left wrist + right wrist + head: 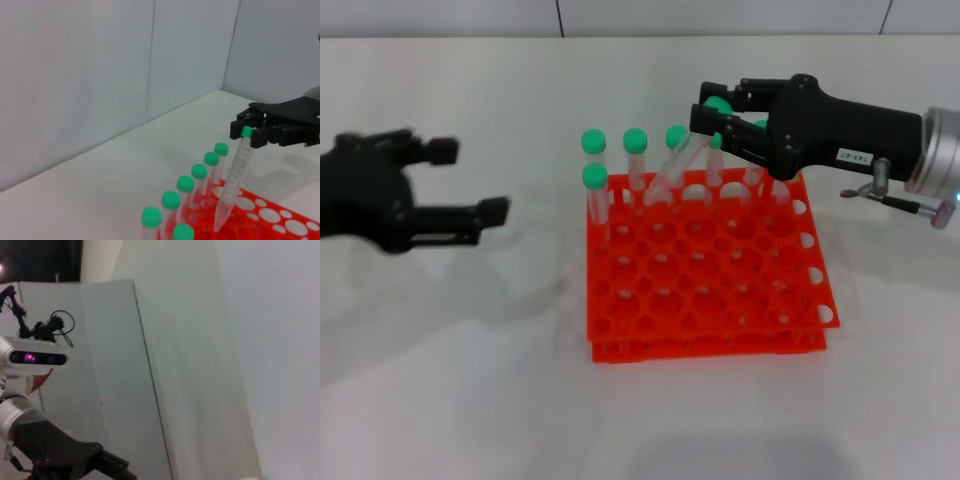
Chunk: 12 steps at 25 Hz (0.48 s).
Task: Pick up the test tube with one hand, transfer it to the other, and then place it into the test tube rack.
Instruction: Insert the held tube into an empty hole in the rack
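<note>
My right gripper (712,110), with the white label, is shut on the green cap of a clear test tube (675,165) above the back edge of the orange-red rack (710,300). The tube hangs tilted and its tip reaches the rack's top tier; I cannot tell if it is inside a hole. The left wrist view shows the same gripper (248,134), the tube (235,175) and the rack (280,222). My left gripper (470,180) is open and empty, off to the left of the rack above the table.
Several other green-capped tubes (594,141) stand upright in the rack's back rows and also show in the left wrist view (185,184). The white table (470,380) extends on all sides. A pale wall (100,75) stands behind.
</note>
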Each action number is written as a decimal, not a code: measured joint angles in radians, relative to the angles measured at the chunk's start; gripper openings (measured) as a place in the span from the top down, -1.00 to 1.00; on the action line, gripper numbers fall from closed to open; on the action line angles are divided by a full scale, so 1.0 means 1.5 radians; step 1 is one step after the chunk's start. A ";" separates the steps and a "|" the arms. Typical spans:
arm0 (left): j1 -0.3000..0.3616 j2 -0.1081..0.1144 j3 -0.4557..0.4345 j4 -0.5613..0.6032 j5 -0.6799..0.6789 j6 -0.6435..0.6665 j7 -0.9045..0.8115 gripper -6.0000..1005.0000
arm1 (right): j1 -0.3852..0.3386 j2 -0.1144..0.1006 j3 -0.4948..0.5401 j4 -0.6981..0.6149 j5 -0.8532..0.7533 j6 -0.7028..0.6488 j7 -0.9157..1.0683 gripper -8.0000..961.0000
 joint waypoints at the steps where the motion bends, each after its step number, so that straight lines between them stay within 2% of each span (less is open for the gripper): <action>1: 0.000 0.000 0.000 0.000 0.000 0.000 0.000 -0.78 | 0.003 0.000 -0.002 -0.010 -0.007 0.005 0.007 0.41; 5: 0.048 -0.001 0.000 -0.031 -0.016 -0.025 0.054 -0.78 | 0.019 0.000 -0.006 -0.033 -0.038 0.019 0.029 0.41; 12: 0.065 -0.001 -0.013 -0.137 -0.027 -0.039 0.137 -0.78 | 0.048 0.000 -0.031 -0.046 -0.054 0.054 0.048 0.40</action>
